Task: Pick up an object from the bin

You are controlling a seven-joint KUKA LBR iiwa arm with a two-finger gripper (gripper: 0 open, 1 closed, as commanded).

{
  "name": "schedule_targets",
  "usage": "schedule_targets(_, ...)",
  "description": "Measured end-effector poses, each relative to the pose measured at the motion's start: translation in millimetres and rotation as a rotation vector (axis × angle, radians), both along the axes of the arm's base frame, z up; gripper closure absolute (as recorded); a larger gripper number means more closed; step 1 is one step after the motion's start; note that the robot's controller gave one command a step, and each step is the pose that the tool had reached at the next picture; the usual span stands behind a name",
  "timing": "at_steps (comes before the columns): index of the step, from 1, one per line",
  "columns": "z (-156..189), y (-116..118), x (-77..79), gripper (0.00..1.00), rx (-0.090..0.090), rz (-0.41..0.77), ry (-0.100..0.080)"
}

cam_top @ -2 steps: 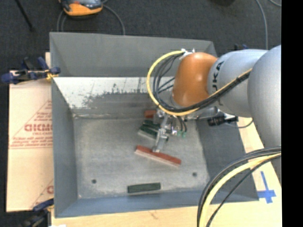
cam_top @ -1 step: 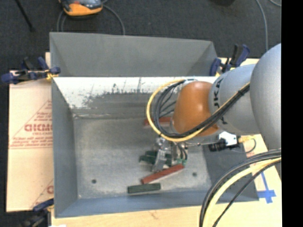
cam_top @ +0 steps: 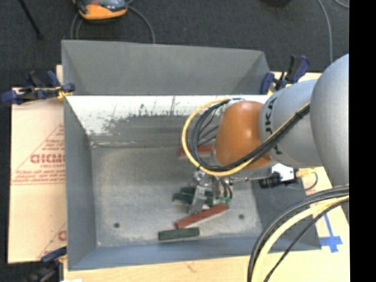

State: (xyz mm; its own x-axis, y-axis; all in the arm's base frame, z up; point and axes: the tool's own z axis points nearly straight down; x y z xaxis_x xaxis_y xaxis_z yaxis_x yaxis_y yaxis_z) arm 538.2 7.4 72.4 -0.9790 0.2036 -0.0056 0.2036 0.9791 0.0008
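Note:
My gripper (cam_top: 207, 197) reaches down into the bin's right-centre, its metal fingers among a small cluster of things. A dark green piece (cam_top: 183, 196) lies just left of the fingers, touching or very near them. A long reddish-brown bar (cam_top: 200, 215) lies slanted right below the gripper. A dark green flat bar (cam_top: 178, 234) rests near the bin's front wall. I cannot tell whether anything sits between the fingers.
A reddish thing (cam_top: 200, 150) peeks out behind the arm's orange cover and cables, toward the back of the bin. The arm covers the bin's right side. The left half of the floor is bare metal.

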Motion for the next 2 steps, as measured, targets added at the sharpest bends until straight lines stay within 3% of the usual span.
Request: schedule_targets(2, 20.6, -0.1, -2.8, 1.00, 0.001, -0.001, 0.011)
